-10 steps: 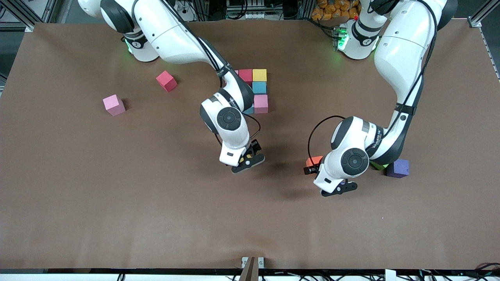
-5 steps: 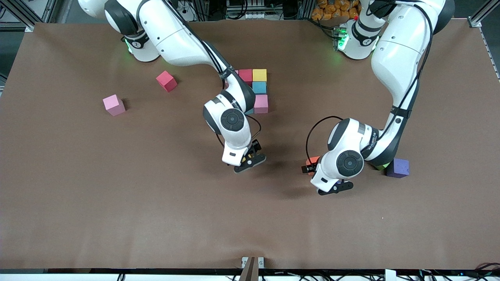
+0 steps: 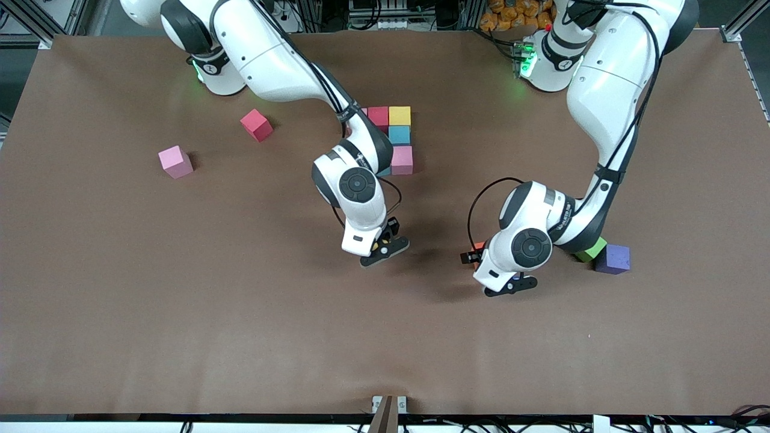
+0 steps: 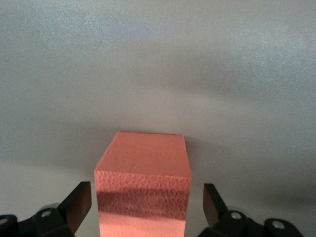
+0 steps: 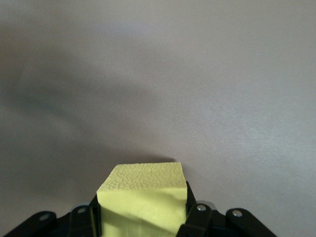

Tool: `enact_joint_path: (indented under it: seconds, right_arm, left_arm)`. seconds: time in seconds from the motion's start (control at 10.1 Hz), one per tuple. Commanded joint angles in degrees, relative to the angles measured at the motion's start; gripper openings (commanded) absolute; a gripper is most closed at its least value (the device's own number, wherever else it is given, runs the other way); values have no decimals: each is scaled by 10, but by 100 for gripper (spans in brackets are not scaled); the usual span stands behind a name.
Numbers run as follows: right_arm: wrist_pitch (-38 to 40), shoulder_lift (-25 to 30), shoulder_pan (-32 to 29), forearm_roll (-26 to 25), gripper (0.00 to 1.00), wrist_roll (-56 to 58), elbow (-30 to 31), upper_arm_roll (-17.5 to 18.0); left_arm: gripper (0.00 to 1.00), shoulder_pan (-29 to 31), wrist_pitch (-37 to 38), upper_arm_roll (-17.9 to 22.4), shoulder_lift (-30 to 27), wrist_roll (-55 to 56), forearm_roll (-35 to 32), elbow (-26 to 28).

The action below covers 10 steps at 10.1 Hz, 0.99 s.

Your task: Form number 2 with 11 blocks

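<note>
Flanking purple block (image 3: 613,258) — green block (image 3: 591,249), touching.

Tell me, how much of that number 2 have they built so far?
More than half: a cluster of crimson, yellow, blue and pink cubes sits together, partly hidden. The right gripper is closing on a yellow cube; the left gripper, open, straddles an orange cube. Loose pink, crimson, green and purple cubes remain.

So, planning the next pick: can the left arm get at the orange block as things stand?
Probably yes: the left gripper is open with its fingers either side of the orange block, and nothing sits between them.
</note>
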State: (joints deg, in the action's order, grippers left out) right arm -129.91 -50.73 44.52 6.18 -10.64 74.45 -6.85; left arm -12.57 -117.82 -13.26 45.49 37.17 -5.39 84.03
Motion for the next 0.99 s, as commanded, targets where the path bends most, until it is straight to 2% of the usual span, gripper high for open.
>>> enact_joint_path:
  seconds: [0.0,0.2,0.3,0.5,0.59,0.69,0.79,0.89]
  right_arm:
    - [34,68,0,2,0,-20,40,-15]
    - [20,120,0,3,0,-81,120,-16]
    - [19,143,-2,8,0,-116,157,-16]
    - [19,159,-5,16,0,-189,189,-16]
    - [13,158,0,16,0,-220,198,-17]
    - [2,158,2,15,0,-232,206,-17]
    - [-30,157,11,15,0,-244,228,-17]
    - [-53,154,15,15,0,-250,243,-17]
  left_arm:
    - [100,-1,-7,-1,-1,6,-20,6]
    - [98,-1,-9,-1,1,6,-23,6]
    - [84,-2,-10,-1,1,5,-24,9]
    - [68,-2,-11,-1,4,5,-43,9]
    - [51,-2,-11,-1,4,5,-43,9]
    - [38,-2,-10,-2,3,5,-43,8]
    - [32,-2,-10,-2,2,5,-42,6]
    - [31,-1,-10,-2,0,5,-42,3]
